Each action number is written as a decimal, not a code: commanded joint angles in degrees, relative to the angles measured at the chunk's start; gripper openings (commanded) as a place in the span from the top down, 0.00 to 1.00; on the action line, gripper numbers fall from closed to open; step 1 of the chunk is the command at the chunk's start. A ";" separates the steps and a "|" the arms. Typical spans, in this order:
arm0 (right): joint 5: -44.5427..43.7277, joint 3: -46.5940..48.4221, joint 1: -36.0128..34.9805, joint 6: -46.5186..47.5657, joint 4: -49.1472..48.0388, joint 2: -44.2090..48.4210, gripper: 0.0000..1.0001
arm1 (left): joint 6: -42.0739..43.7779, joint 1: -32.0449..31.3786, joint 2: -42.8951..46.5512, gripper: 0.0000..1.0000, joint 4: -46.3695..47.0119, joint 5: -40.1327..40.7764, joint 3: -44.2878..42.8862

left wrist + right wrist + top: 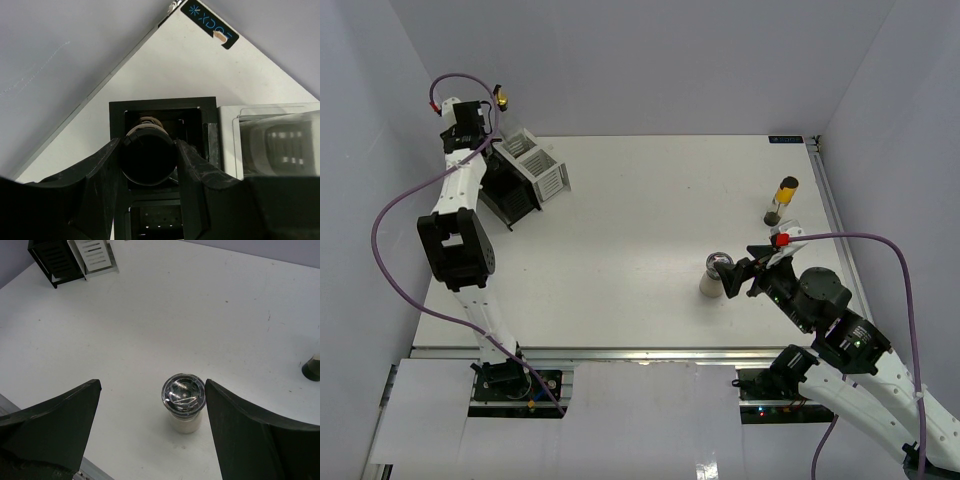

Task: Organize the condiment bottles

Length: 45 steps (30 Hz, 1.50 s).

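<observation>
My left gripper (472, 118) is shut on a black-capped container; the bottle with the gold pourer (500, 98) stands in the white rack. In the left wrist view the container (148, 161) shows end-on as a dark round shape between the fingers (100, 175), above a slot of the black rack (165, 104). A brownish shape sits in that slot; I cannot tell what it is. My right gripper (740, 275) is open and empty. The cream shaker with metal top (183, 402) stands upright between its fingers, closer to the right one, and also shows in the top view (712, 278). The slim yellow bottle (781, 200) stands at the far right.
The black rack (510, 192) and white rack (542, 165) stand together at the far left corner; both also show in the right wrist view, black (55, 257) and white (92, 252). The table's raised edge (830, 210) runs along the right, near the slim bottle.
</observation>
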<state>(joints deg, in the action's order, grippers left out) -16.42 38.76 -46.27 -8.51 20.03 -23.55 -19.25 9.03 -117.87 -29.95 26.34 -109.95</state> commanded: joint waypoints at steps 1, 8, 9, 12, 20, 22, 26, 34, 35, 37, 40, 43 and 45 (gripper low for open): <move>-1.34 0.52 -0.51 0.52 -0.87 0.96 0.09 | -1.05 0.61 -0.29 0.38 0.07 -0.94 1.32; -1.76 0.61 -0.74 0.52 -0.78 1.05 0.09 | -1.21 0.64 -1.06 0.30 -0.71 -0.77 0.79; -1.90 0.67 -0.69 0.52 -0.78 1.05 0.09 | -1.23 0.64 -0.99 0.27 -0.72 -0.70 0.79; -2.04 0.52 -0.75 0.52 -0.79 0.96 0.09 | -1.42 0.64 0.12 0.22 -1.64 -1.03 0.08; -1.49 1.06 -0.75 0.40 -0.94 -1.76 0.09 | -1.93 0.59 8.23 0.16 -5.94 -10.69 -1.49; -1.57 1.34 -0.84 0.34 -0.55 -2.67 0.09 | -1.68 0.48 10.71 0.15 -6.34 -13.40 -0.24; -2.11 2.50 -0.92 0.34 0.67 -4.76 0.09 | 0.76 0.12 16.00 0.13 -7.00 -17.79 3.56; -9.40 6.58 -0.75 -4.66 6.06 -10.16 0.08 | 3.33 -15.19 27.84 0.14 -4.41 -30.39 18.32; -9.74 6.69 -0.75 -5.70 7.04 -10.97 0.08 | 3.46 -17.67 28.16 0.15 -4.43 -31.40 19.48; -12.03 7.32 -0.75 -8.20 9.05 -12.98 0.08 | 3.82 -23.64 28.78 0.15 -3.89 -32.88 22.29; -14.45 7.73 -0.74 -10.74 10.76 -14.24 0.07 | 4.00 -35.53 30.98 0.15 -0.39 -32.93 27.96; -17.65 8.27 -0.75 -13.12 11.74 -13.90 0.07 | 2.51 -42.43 33.16 0.14 3.94 -34.04 32.18; -21.82 9.18 -0.67 -15.76 13.51 -13.47 0.07 | 1.70 -47.75 34.08 0.14 5.88 -34.67 33.69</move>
<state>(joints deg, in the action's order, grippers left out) -29.24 44.09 -46.68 -18.12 30.91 -38.21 -16.33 -32.35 -90.19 -29.83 -6.08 -78.29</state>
